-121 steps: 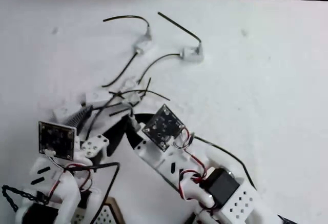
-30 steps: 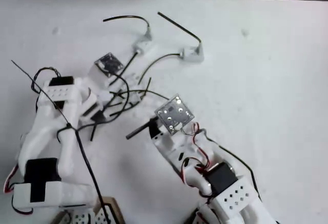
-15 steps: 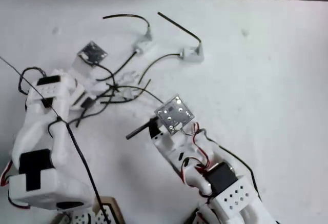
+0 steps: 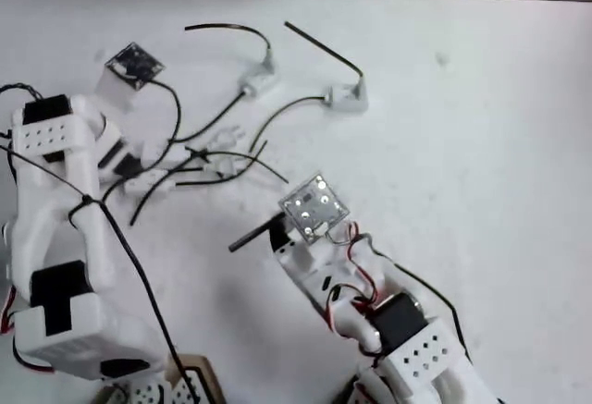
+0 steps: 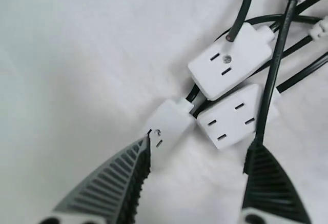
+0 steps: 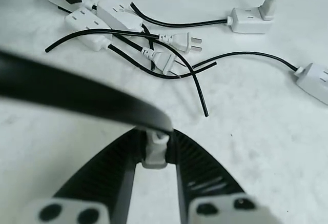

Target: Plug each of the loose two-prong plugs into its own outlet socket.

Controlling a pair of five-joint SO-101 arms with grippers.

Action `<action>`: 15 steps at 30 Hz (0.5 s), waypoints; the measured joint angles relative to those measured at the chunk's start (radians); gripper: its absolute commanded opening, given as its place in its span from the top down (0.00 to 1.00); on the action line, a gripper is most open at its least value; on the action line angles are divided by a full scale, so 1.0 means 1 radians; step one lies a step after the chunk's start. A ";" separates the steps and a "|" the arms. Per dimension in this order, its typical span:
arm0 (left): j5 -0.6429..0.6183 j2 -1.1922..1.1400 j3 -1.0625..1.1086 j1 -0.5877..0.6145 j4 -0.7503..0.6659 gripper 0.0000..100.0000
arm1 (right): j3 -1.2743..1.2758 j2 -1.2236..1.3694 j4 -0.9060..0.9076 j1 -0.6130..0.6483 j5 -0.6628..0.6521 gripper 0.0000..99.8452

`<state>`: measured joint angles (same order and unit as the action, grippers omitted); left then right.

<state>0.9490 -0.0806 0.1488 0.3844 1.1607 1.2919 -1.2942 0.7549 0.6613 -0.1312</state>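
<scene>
- Plug [image 6: 155, 155] in white sits clamped in the right gripper [image 6: 155, 138] at the near middle of the worktop [image 4: 481, 145]. Its black cord [image 6: 77, 93] trails off to the side, probably so the prongs can be aimed at a socket.
- Beyond it lie two loose plugs, the nearer plug [image 6: 163, 60] and the farther plug [image 6: 182, 41], in a tangle of crossing cords. These cords would likely snag any reach.
- To the left, the left gripper [image 5: 200, 149] stands apart over a cluster of sockets, one finger touching the small socket [image 5: 166, 126], seemingly to steady it. A cord crosses the neighbouring socket [image 5: 236, 114].
- Farthest off, the far socket [image 4: 259, 78] and its neighbour [image 4: 348, 99] lie well apart from both grippers.
</scene>
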 measured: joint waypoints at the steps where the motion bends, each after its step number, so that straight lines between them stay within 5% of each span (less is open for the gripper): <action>1: 0.021 -0.008 -0.003 0.000 0.000 0.71 | 0.000 0.000 0.000 0.000 0.000 0.98; 15: 0.267 -0.376 -0.250 -0.002 0.098 0.74 | 0.000 0.000 0.000 0.000 0.000 0.98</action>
<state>1.2160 -0.4565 -0.1013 0.3828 1.2589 1.2919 -1.2942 0.7549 0.6613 -0.1312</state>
